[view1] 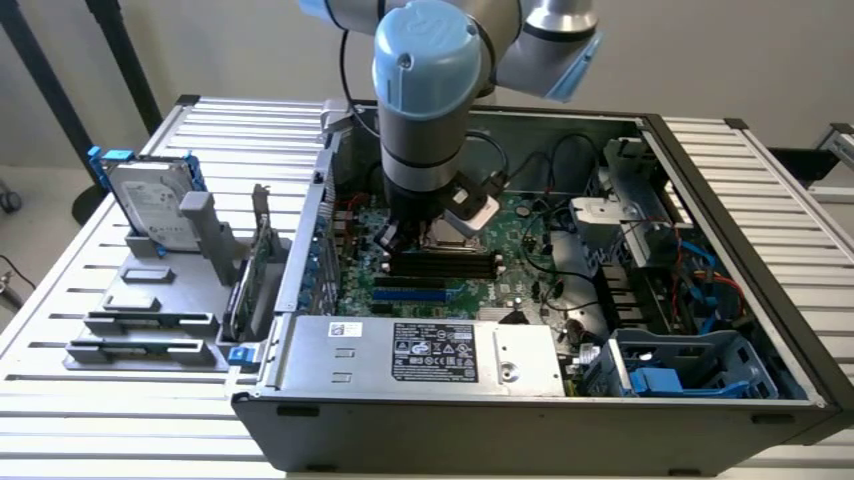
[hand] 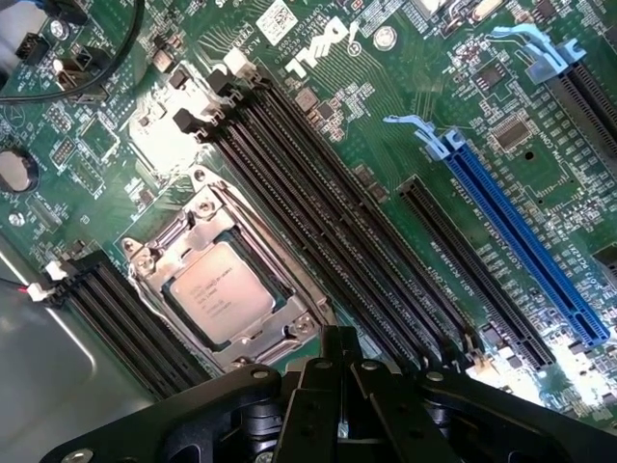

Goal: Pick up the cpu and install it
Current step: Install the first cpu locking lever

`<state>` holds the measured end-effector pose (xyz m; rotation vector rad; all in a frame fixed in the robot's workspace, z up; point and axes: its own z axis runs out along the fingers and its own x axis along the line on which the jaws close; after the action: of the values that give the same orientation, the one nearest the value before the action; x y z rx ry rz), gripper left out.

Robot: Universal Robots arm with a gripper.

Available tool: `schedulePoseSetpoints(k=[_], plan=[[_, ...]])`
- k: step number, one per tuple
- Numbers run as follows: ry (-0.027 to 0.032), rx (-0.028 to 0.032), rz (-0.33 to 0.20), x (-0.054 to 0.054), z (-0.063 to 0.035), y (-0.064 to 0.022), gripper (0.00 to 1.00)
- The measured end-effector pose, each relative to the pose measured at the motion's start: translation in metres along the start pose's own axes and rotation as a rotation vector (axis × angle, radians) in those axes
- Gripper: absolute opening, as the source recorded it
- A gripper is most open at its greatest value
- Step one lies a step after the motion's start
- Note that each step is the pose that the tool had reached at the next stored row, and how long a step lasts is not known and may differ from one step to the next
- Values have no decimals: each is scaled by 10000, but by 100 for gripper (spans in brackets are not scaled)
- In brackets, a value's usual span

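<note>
Inside the open computer case [view1: 747,180], on the green motherboard [hand: 386,125], the cpu [hand: 220,293] already lies flat in its socket [hand: 227,289], framed by the metal retention bracket and flanked on both sides by rows of black memory slots [hand: 328,222]. Your claw [hand: 339,362] hangs just above the board beside the socket, its fingers drawn fully together with nothing between them and touching nothing that can be made out. To finish this step well, judge the seating first: the chip's edges should run parallel to the socket frame with no corner riding high. Keep the claw clear of the blue expansion slot [hand: 521,241] and the cables on the exterior view's right of the board. In the exterior view the arm [view1: 427,100] reaches straight down into the case, while the hard drive [view1: 150,200] stands in its holder on the counter [view1: 80,300], well apart on that view's left.
</note>
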<state>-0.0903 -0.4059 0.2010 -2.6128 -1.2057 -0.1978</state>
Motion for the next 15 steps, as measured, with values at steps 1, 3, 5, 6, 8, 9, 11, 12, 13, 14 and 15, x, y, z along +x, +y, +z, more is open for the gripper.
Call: schedulePoseSetpoints(k=[1,3,5,6,8,9,11,12,13,14,15], plan=[[-7,-5,-2,0,6,0,11],[-20,-16,-4,-2,15,-1,11],[-32,-23,-9,-4,22,0,11],[-38,-26,-12,-4,26,0,11],[-51,-34,-17,-5,34,-1,11],[-55,-37,-20,-5,39,-1,11],[-60,-46,-27,-5,52,0,11],[-70,-50,-30,-5,56,-1,11],[-78,-53,-32,-5,60,-2,11],[-85,-58,-33,-4,62,-3,11],[-88,-61,-35,-3,64,-4,11]])
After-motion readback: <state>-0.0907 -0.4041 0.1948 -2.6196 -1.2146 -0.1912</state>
